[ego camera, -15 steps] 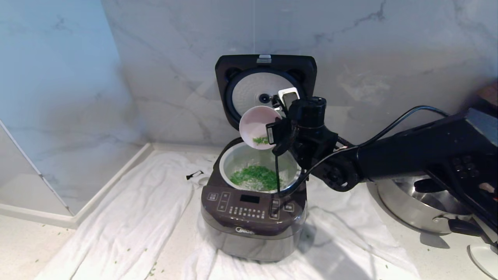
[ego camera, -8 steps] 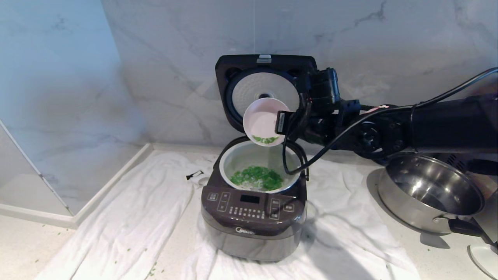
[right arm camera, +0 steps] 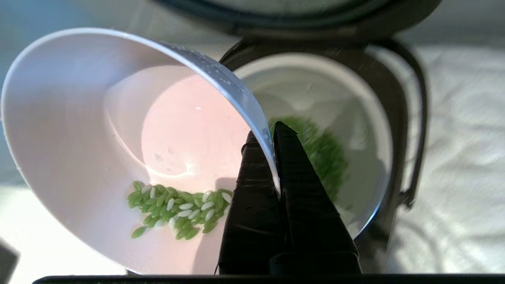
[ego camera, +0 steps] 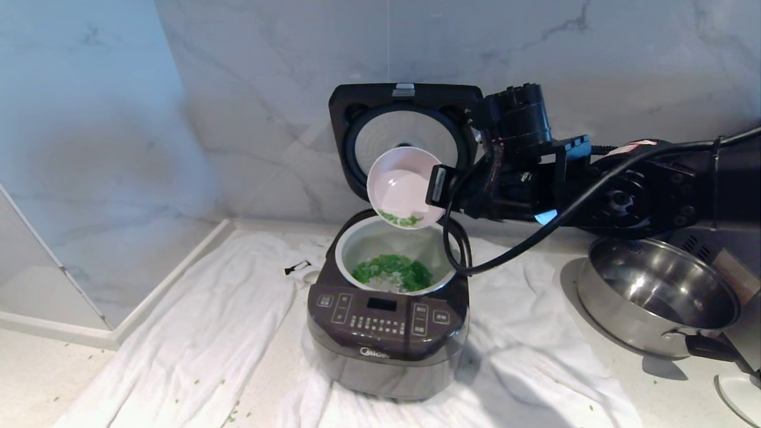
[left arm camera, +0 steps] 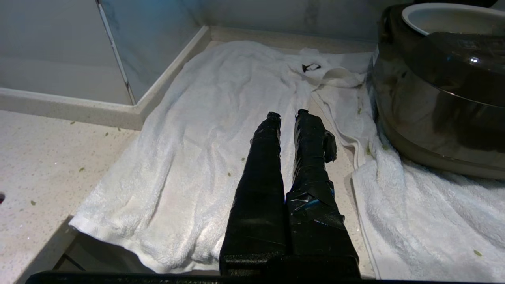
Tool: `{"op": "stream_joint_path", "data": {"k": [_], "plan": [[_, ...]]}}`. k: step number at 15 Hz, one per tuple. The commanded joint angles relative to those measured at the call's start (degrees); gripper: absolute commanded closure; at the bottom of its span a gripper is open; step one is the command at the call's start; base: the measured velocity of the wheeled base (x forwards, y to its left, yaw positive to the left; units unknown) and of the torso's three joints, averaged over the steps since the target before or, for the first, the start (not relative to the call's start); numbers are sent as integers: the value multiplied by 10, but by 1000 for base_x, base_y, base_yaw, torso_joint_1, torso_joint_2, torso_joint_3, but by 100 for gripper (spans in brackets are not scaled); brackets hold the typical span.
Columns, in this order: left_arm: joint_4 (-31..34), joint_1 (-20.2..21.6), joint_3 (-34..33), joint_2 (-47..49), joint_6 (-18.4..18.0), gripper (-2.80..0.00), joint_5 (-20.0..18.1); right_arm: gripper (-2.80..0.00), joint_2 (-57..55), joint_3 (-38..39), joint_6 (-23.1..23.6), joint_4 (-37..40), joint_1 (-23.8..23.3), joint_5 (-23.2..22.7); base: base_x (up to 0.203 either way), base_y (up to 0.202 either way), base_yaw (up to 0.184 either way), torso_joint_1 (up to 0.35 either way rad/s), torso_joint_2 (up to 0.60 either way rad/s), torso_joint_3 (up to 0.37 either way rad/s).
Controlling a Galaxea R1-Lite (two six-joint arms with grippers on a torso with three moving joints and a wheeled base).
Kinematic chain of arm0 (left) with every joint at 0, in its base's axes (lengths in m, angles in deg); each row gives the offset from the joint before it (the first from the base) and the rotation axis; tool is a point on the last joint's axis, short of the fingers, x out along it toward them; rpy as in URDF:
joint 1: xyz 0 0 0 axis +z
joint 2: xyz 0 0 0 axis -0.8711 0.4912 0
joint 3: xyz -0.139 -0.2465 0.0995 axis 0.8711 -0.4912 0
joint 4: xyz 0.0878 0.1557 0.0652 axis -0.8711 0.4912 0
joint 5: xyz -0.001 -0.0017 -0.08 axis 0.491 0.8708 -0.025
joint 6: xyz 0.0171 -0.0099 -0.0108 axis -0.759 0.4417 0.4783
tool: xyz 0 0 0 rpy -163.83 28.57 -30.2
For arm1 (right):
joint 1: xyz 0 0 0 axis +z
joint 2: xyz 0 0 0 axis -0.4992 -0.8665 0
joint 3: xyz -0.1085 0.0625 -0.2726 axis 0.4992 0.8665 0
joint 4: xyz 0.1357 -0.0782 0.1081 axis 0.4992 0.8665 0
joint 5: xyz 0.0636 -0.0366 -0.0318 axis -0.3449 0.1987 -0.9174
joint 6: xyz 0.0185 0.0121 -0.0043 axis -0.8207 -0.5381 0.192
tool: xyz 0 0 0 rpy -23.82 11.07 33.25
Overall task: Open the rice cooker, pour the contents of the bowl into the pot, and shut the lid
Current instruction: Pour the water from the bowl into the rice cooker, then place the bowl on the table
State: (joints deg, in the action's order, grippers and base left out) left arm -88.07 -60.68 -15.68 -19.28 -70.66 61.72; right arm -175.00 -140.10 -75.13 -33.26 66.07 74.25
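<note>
Your right gripper [ego camera: 437, 185], pinching the bowl [ego camera: 404, 187] rim, has rolled it steeper above the pot [ego camera: 397, 255]; few grains remain, so pouring is nearly complete.

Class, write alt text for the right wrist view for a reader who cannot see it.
The right pincer pinches the rim of a tilted white bowl holding a few green and white grains, above the open rice cooker's pot, which already contains green grains.
</note>
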Motion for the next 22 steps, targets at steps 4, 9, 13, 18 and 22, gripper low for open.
{"op": "stream_joint_path", "data": {"k": [4,9,13,18,22], "plan": [[0,0,0,1,0,0,0,0,61,62,-41,19,22,-23,0,0,0,0,0,0],[0,0,0,1,0,0,0,0,166,127,-124,120,29,-60,0,0,0,0,0,0],[0,0,0,1,0,0,0,0,259,206,-204,223,27,-71,0,0,0,0,0,0],[2,0,0,1,0,0,0,0,385,338,-255,264,-40,-112,0,0,0,0,0,0],[2,0,1,1,0,0,0,0,449,430,-226,277,-128,-138,0,0,0,0,0,0]]}}
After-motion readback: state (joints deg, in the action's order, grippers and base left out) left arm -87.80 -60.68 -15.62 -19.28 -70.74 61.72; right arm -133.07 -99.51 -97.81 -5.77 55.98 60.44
